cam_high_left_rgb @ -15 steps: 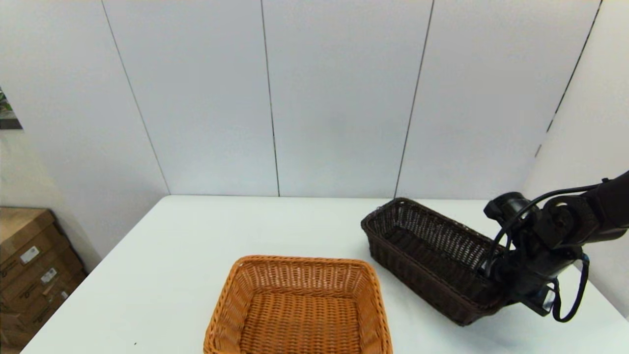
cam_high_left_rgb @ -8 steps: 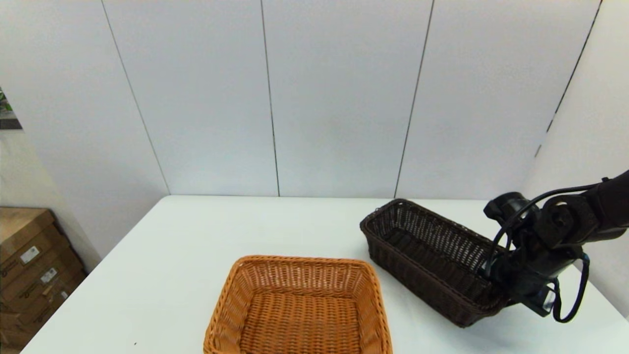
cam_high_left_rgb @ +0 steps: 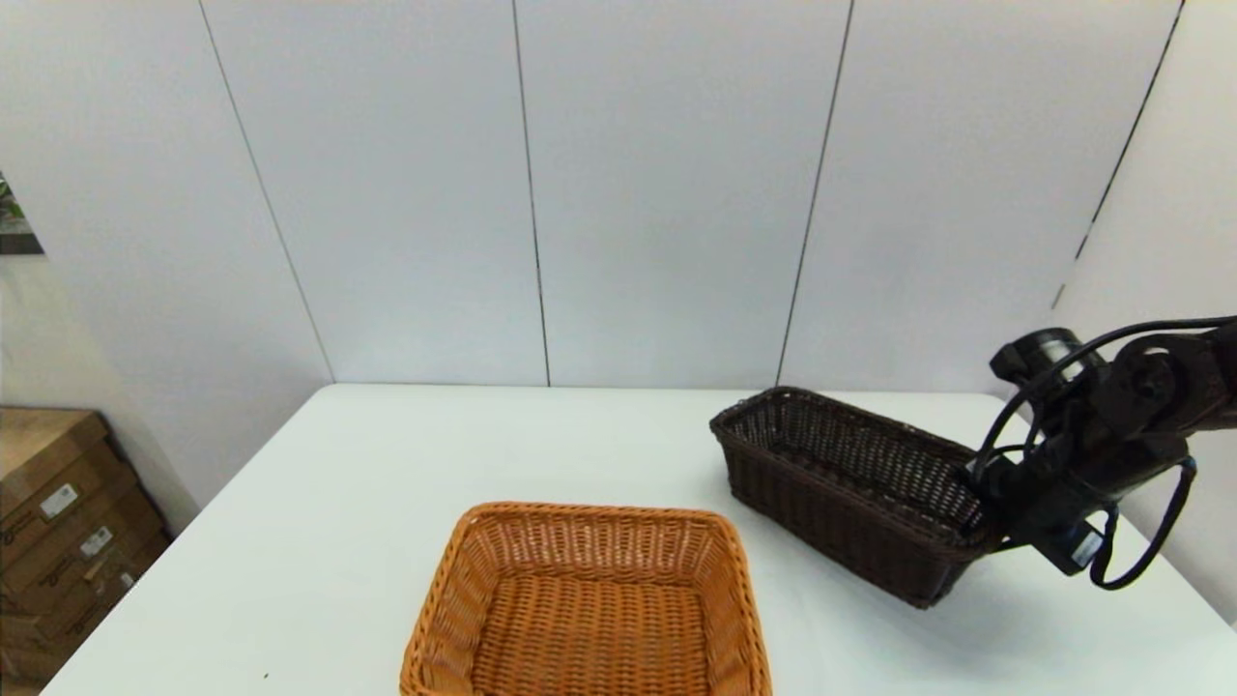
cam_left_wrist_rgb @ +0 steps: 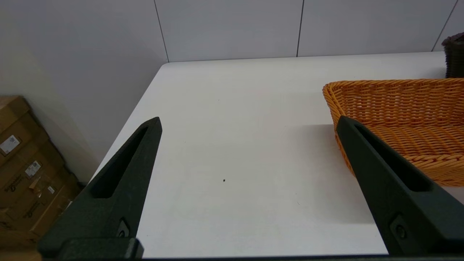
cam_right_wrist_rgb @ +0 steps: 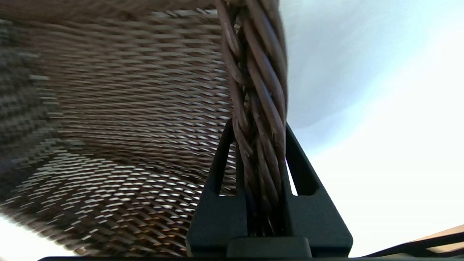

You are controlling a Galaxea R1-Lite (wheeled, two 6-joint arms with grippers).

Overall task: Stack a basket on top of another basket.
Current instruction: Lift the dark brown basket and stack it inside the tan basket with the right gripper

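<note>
Bare white table [cam_high_left_rgb: 387,483] lies open left of the orange-tan basket [cam_high_left_rgb: 589,604]; a narrow gap separates it from the dark basket [cam_high_left_rgb: 850,498], whose near end the right gripper [cam_high_left_rgb: 986,527] blocks.

A white table [cam_high_left_rgb: 319,541] fills the lower part of the room, its far edge meeting a wall of pale grey panels [cam_high_left_rgb: 667,193] divided by thin dark vertical seams. To the right a second panelled wall [cam_high_left_rgb: 1150,222] angles in towards the table's far right corner. Beyond the left edge, brown cardboard boxes [cam_high_left_rgb: 58,522] with small white labels are stacked on the floor. Light falls soft and even.
</note>
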